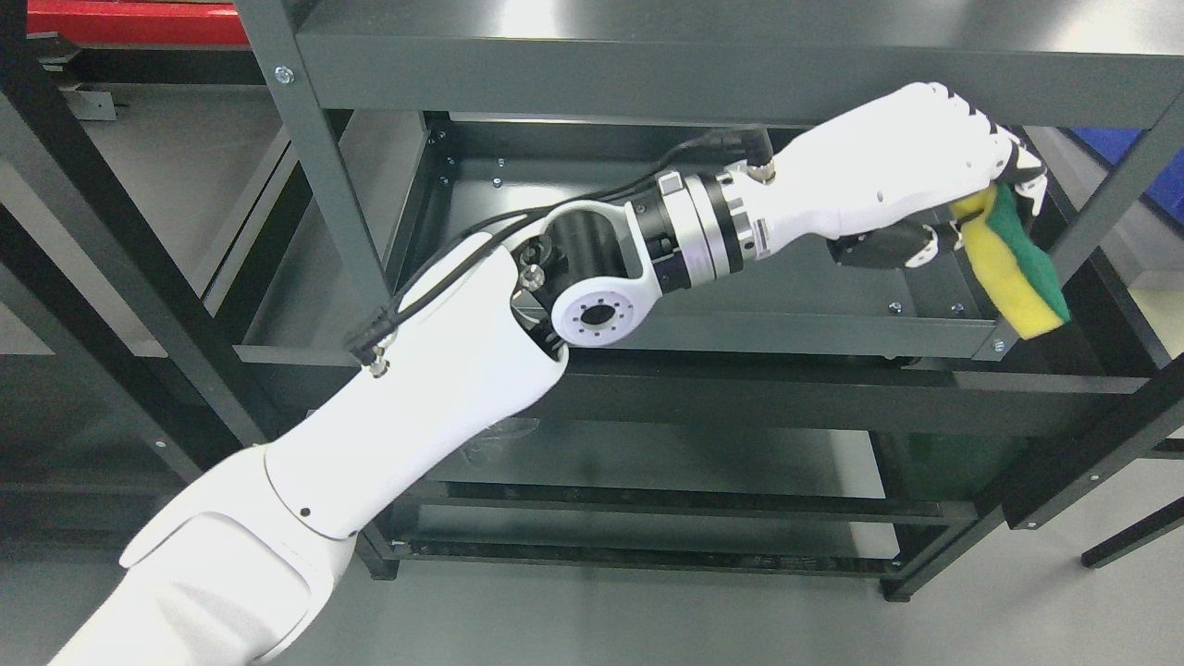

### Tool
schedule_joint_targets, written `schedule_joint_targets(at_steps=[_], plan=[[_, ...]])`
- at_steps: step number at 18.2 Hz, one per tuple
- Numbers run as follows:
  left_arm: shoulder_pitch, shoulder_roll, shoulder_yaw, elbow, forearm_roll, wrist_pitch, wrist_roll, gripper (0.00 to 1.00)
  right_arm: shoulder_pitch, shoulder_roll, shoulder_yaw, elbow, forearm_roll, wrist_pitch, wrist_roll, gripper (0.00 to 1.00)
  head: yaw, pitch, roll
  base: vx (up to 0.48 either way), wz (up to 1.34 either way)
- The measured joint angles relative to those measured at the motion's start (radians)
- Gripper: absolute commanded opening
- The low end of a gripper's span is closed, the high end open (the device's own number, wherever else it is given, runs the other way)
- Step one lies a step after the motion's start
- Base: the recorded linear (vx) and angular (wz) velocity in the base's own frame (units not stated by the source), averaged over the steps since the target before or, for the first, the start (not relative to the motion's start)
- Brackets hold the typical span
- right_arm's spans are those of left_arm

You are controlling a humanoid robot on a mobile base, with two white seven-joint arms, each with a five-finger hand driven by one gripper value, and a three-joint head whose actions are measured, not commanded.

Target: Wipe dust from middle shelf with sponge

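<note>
My left arm comes in from the lower left and reaches across the dark grey metal rack. My left hand (994,190) is curled shut on a yellow and green sponge (1013,264). The sponge hangs down from the fingers (1017,162) at the right end of the middle shelf (740,328), close to its front right corner. Whether the sponge touches the shelf surface I cannot tell. My right hand is not in view.
The top shelf (703,55) overhangs just above the hand. Rack uprights stand at left (324,185) and right (1110,194). A lower shelf (666,462) lies beneath. A second dark rack frame (1091,462) stands at right. A blue object (1161,185) shows at far right, a red one (129,20) at top left.
</note>
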Motion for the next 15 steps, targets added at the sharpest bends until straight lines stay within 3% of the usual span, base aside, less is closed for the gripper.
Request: schedule_joint_targets(at_steps=[3, 7, 15], plan=[[0.148, -0.004, -0.012, 0.009, 0.089, 0.008, 0.019, 0.04, 0.0, 0.0, 0.0, 0.0, 0.0, 0.0, 0.0, 1.0, 0.0, 0.0, 0.0, 0.0, 0.0], [0.375, -0.009, 0.055, 0.015, 0.206, 0.019, 0.183, 0.03, 0.0, 0.0, 0.0, 0.0, 0.0, 0.0, 0.0, 1.0, 0.0, 0.0, 0.0, 0.0, 0.0], [0.649, -0.014, 0.343, -0.02, 0.424, 0.045, 0.247, 0.02, 0.0, 0.0, 0.0, 0.0, 0.0, 0.0, 0.0, 1.0, 0.0, 0.0, 0.0, 0.0, 0.0]])
